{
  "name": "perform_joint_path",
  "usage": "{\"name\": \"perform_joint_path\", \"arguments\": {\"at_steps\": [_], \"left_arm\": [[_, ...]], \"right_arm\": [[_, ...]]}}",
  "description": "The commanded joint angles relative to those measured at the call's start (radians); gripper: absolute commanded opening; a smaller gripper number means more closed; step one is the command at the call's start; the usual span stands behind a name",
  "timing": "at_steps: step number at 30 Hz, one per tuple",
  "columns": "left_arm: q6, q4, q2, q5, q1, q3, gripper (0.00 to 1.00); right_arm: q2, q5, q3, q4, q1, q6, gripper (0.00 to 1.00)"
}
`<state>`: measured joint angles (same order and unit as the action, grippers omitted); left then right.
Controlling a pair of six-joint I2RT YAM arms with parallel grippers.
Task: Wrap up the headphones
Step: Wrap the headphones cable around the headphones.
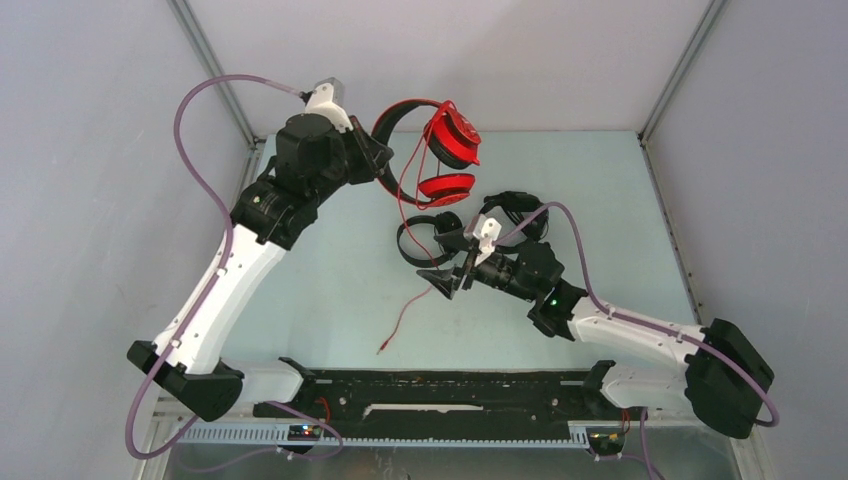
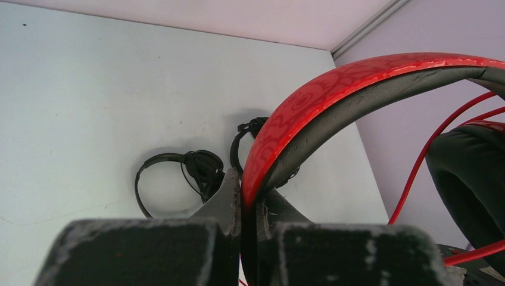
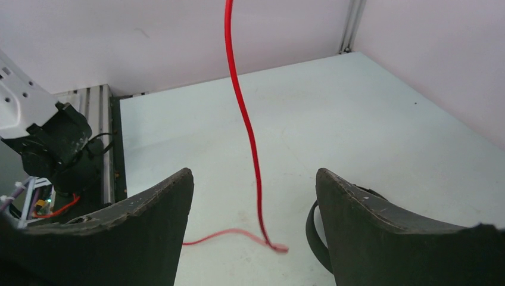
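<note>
The red headphones [image 1: 450, 140] hang in the air at the back of the table, and my left gripper [image 1: 383, 165] is shut on their headband. In the left wrist view the red headband [image 2: 333, 89] is pinched between my fingers [image 2: 247, 202]. Their red cable [image 1: 405, 310] hangs down, its end lying on the table. My right gripper [image 1: 447, 282] is open and empty, high over the table beside the cable. In the right wrist view the cable [image 3: 244, 119] hangs between the open fingers of the right gripper [image 3: 253, 179] without touching them. Two black headphones [image 1: 420, 240] [image 1: 515, 210] lie on the table.
The black headphones lie under and behind my right wrist; both also show in the left wrist view [image 2: 172, 179] [image 2: 250, 128], and one band [image 3: 312, 232] shows beside my right finger. Grey walls enclose the table on three sides. A black rail [image 1: 440, 390] runs along the near edge.
</note>
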<state>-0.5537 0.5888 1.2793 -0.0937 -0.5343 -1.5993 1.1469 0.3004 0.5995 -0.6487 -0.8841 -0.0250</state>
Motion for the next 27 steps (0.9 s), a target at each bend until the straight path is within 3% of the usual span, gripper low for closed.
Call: {"name": "perform_joint_path", "arguments": {"at_steps": [1, 7, 13, 18, 23, 27], "left_arm": [[-0.065, -0.071, -0.039, 0.058, 0.005, -0.085, 0.00], [-0.086, -0.071, -0.023, 0.086, 0.005, -0.111, 0.00], [-0.103, -0.083, -0.020, 0.086, 0.005, -0.125, 0.00], [-0.105, -0.085, -0.015, 0.086, 0.005, -0.146, 0.00], [-0.116, -0.093, -0.014, 0.086, 0.006, -0.160, 0.00], [-0.121, -0.095, -0.017, 0.086, 0.005, -0.160, 0.00]], "right_arm": [[0.050, -0.012, -0.006, -0.120, 0.017, 0.058, 0.78], [0.144, 0.011, -0.007, -0.172, 0.040, 0.031, 0.77], [0.221, 0.064, -0.048, -0.254, 0.046, -0.012, 0.63], [0.276, 0.083, -0.086, -0.331, 0.046, -0.061, 0.57], [0.325, 0.105, -0.095, -0.393, 0.046, -0.100, 0.57], [0.354, 0.108, -0.095, -0.440, 0.038, -0.121, 0.62]]}}
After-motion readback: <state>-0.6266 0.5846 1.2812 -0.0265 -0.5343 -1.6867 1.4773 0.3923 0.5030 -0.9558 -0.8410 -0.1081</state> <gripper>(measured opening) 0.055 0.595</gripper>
